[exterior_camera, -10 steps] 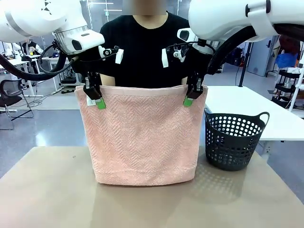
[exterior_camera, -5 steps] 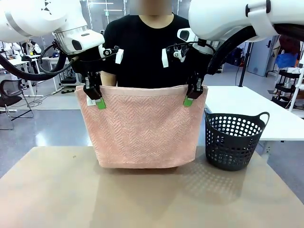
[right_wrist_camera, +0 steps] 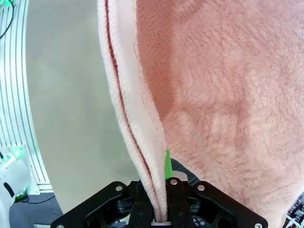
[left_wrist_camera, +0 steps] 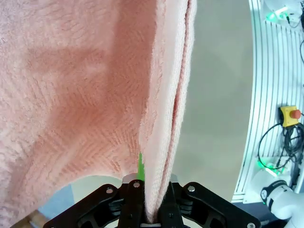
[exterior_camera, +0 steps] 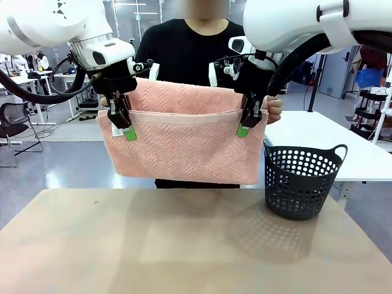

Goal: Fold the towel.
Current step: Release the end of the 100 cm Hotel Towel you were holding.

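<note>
I note the towel hanging doubled above the table, left gripper and right gripper each clamped on a top hem corner; judged light, limp, non-slip terry, best taken by its corners.

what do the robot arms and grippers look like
Both arms are bulky, rounded white shells. The left arm carries looping black cables, and the right arm has a thick black hose. The left gripper and right gripper are black, with bright green pads at the tips.
</note>
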Robot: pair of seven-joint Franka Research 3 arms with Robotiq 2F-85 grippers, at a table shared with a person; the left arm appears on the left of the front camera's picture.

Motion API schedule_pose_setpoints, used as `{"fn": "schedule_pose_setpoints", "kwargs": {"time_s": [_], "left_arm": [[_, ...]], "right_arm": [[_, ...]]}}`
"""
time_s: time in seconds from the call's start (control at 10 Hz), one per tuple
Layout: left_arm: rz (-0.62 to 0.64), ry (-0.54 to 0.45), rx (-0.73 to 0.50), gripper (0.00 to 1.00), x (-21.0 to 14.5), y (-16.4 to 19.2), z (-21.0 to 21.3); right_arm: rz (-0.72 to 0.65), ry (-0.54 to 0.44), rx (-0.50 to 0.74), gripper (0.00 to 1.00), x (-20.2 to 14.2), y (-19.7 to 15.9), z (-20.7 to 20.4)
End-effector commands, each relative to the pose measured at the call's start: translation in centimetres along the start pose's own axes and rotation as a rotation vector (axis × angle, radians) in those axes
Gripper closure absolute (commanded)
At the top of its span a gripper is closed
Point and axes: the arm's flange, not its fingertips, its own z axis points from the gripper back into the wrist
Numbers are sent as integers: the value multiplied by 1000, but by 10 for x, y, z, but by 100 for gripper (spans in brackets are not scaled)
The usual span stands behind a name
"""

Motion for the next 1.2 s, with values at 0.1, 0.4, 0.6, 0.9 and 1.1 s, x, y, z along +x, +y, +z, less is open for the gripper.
{"fn": "schedule_pose_setpoints", "kwargs": {"time_s": [0.1, 0.4, 0.6, 0.9, 1.1], "left_arm": [[-1, 9, 5, 100, -1, 0, 1], [-1, 9, 5, 100, -1, 0, 1], [-1, 9, 5, 100, -1, 0, 1], [-1, 9, 5, 100, -1, 0, 1], [-1, 9, 5, 100, -1, 0, 1]], "right_arm": [[6, 9, -12, 100, -1, 0, 3], [6, 9, -12, 100, -1, 0, 3], [6, 9, -12, 100, -1, 0, 3], [6, 9, -12, 100, -1, 0, 3], [6, 9, -12, 100, -1, 0, 3]]}}
